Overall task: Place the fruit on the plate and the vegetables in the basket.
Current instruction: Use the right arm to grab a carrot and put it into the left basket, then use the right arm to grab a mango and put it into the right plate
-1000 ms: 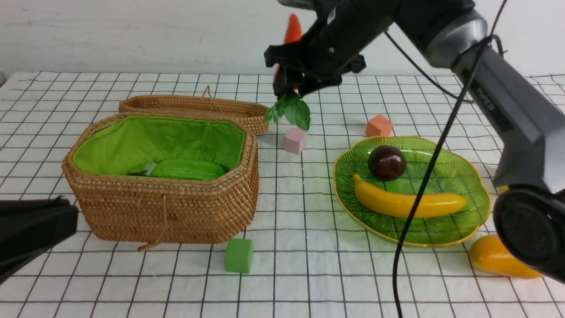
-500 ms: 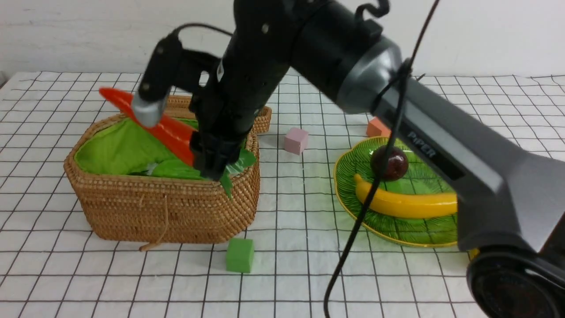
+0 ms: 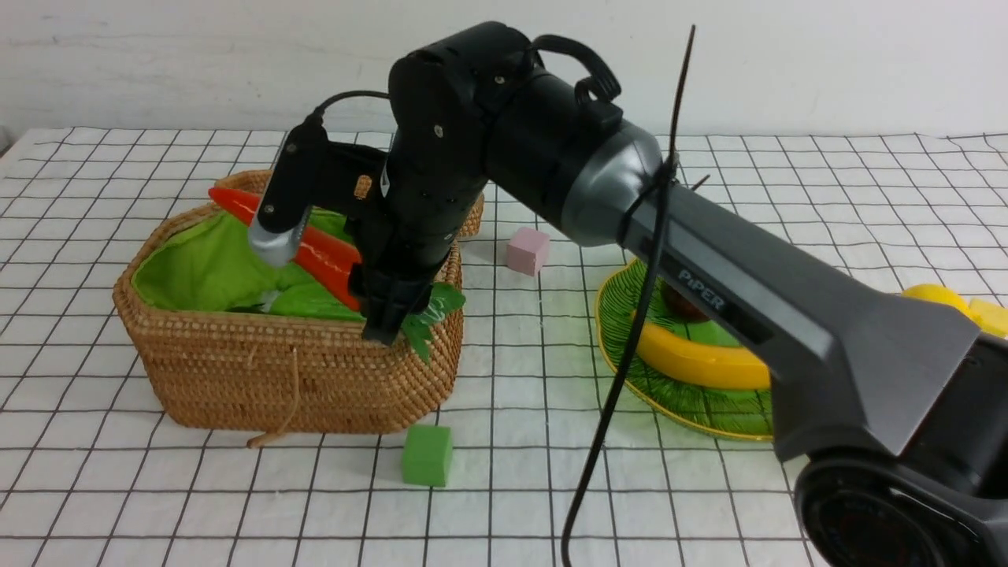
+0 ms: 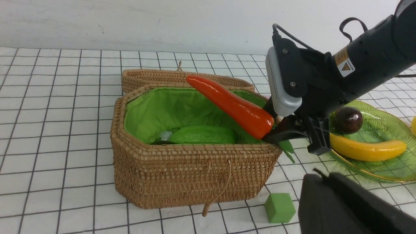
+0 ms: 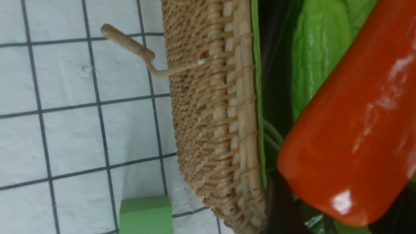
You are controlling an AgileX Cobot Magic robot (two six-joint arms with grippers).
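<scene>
— Carrot [image 4: 230,105] over the basket [image 3: 291,378], see it? The right arm [image 3: 709,291] reaches across from the plate side, and the right jaws are clamped on the thick, leafy end.

— Is it inside?

— Partly, I'd say. It's held slanted above the green lining, with the pointed tip up toward the back left corner and the fat end low by the right-hand rim. The leaves [image 3: 437,303] spill over that rim to the outside. Whether anything touches the wicker, I can't tell from here.

— Anything else in the basket?

— The bumpy green gourd [image 4: 203,135] lies on the bottom, under the carrot. The lid [image 4: 182,77] is folded open behind.

— And the fruit?

— The banana [image 4: 367,149] and the mangosteen [image 4: 347,119] are on the plate [image 4: 385,128], with the mangosteen just behind the banana. The lemon [image 3: 933,298] peeks over the arm, past the plate's right side.

— What about the other arm?

— The left jaws are closed. They show only as a dark bulk in that arm's own camera, back from the basket.

— Any loose bits?

— A green cube [image 3: 427,455] sits on the table [image 3: 157,504] just in front of the basket's right corner. A pink cube [image 3: 527,250] sits farther back, between the basket and the plate.
</scene>
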